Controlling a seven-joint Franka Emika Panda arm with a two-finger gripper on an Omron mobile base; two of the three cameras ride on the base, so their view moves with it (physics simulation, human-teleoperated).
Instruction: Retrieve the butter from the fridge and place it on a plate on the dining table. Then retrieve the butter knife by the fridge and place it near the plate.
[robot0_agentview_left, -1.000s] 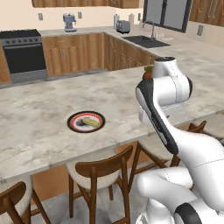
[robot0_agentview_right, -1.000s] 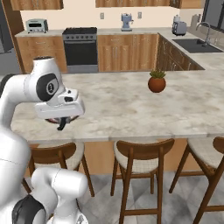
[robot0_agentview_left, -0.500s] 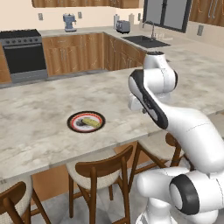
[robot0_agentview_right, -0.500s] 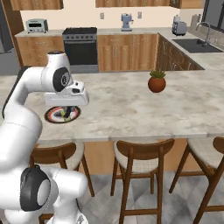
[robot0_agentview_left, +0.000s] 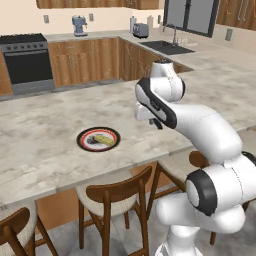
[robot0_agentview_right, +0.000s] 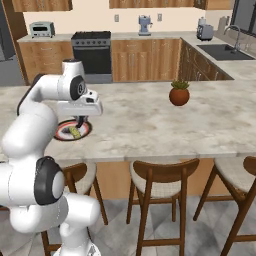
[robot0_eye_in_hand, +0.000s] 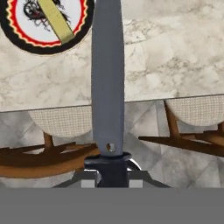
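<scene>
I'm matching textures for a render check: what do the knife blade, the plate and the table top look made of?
The knife blade looks like matte grey metal: flat, even tone, with a small hole near its dark handle. The plate looks like glazed ceramic, with a black rim, red ring and white centre, though plastic is possible. The table top looks like polished beige marble, mottled and veined.

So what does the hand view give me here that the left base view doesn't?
Only the hand view shows the butter knife held in the hand, its blade pointing over the dining table edge.

Only the left base view shows the stove, the sink and the arm over the table.

Both show the plate with the butter lying on it, and chairs below the table edge.
</scene>
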